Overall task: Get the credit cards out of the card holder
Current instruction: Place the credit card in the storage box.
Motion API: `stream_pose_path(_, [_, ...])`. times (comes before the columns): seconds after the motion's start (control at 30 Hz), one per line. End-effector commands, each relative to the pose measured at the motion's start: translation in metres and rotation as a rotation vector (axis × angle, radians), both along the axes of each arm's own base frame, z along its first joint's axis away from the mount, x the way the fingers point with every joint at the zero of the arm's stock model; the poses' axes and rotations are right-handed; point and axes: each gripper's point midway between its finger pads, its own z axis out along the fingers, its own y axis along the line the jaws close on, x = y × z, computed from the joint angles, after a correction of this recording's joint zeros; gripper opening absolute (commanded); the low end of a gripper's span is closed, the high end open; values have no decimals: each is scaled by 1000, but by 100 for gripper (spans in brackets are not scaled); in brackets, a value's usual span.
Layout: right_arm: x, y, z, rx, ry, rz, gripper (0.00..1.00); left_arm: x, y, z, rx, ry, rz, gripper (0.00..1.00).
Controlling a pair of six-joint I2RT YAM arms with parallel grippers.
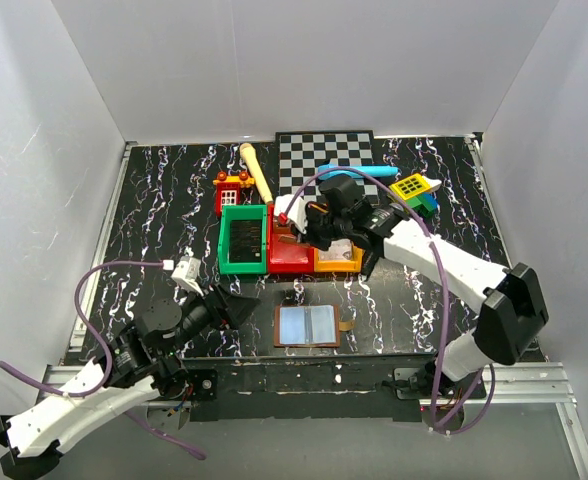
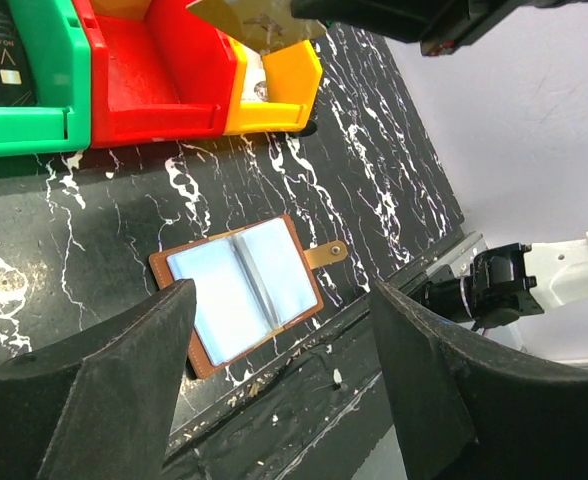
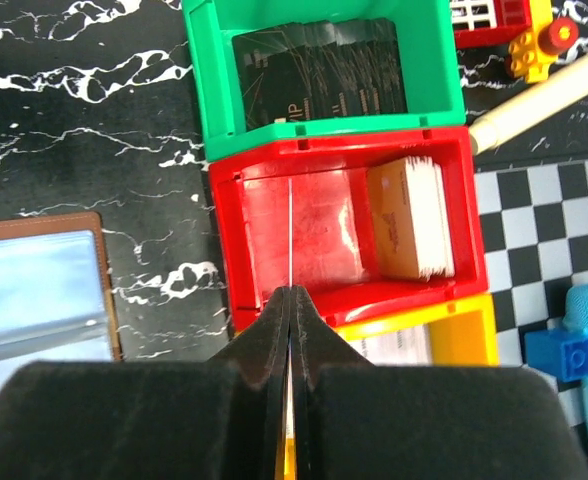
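**Card holder and cards: open wallet, contents part removed**

Card holder: small brown bi-fold, lying opened flat on the counter near its front edge. Two pale blue-grey inner panels face up, and a brown closure tab sticks out at its right side.

Single card: pinched edge-on in the closed right hand, above the red bin.

Stack of cards: tan, standing on edge inside the red bin.

Dark cards: overlapping in a row in the green bin.

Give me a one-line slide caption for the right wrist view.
Right gripper, shut on a card held edge-on, above the red bin with its card stack; open card holder at left.
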Motion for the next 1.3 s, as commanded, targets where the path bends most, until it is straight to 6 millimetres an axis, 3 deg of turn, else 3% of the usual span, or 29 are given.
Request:
stream_pose_path(0.0, [21, 26, 32, 60, -146, 109, 1, -2, 9, 3, 10, 17, 23, 69])
stream_pose_path(0.2, [42, 37, 5, 12, -154, 120, 1, -2, 15, 1, 23, 32, 45, 68])
stream_pose_path(0.4, [63, 37, -9, -19, -171, 87, 1, 1, 16, -2, 42, 37, 62, 69])
stream_pose_path(1.27, [91, 31, -68, -231, -170, 126, 1, 2, 8, -8, 78, 67, 43, 68])
